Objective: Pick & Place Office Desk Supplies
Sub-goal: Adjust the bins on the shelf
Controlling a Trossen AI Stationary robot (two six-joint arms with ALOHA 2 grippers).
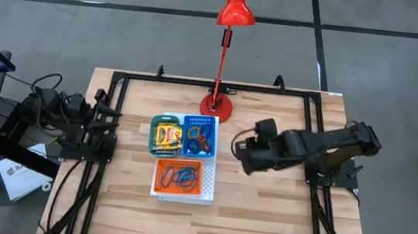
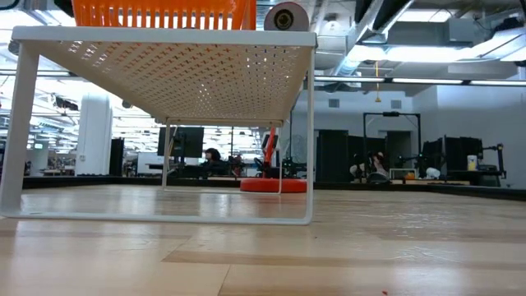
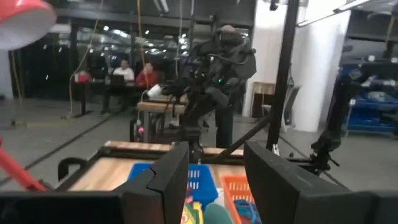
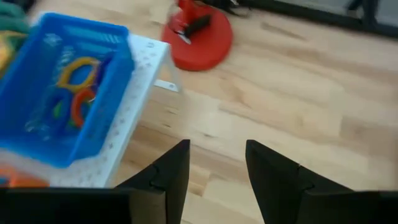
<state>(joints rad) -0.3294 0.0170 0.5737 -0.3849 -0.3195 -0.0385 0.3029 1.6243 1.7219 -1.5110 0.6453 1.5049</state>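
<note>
Three small bins sit on a white perforated board (image 1: 210, 181) at mid-table. The green bin (image 1: 153, 134) holds yellow-and-green printed boxes (image 1: 167, 134). Coloured loops (image 1: 197, 137) lie in the blue bin (image 1: 212, 125), and more loops (image 1: 179, 178) in the orange bin (image 1: 162, 176). My right gripper (image 1: 241, 156) hangs open above bare wood, right of the blue bin (image 4: 62, 93), with nothing between its fingers (image 4: 174, 168). My left gripper (image 3: 214, 180) is open and drawn back at the table's left edge (image 1: 115, 125), pointing across at the bins.
A tall red desk lamp stands with its base (image 1: 216, 106) just beyond the blue bin, its shade (image 1: 236, 7) past the far edge. In the low view the board (image 2: 164, 74) shows as a raised shelf on legs. Bare wood (image 1: 262, 208) lies right of and nearer than the board.
</note>
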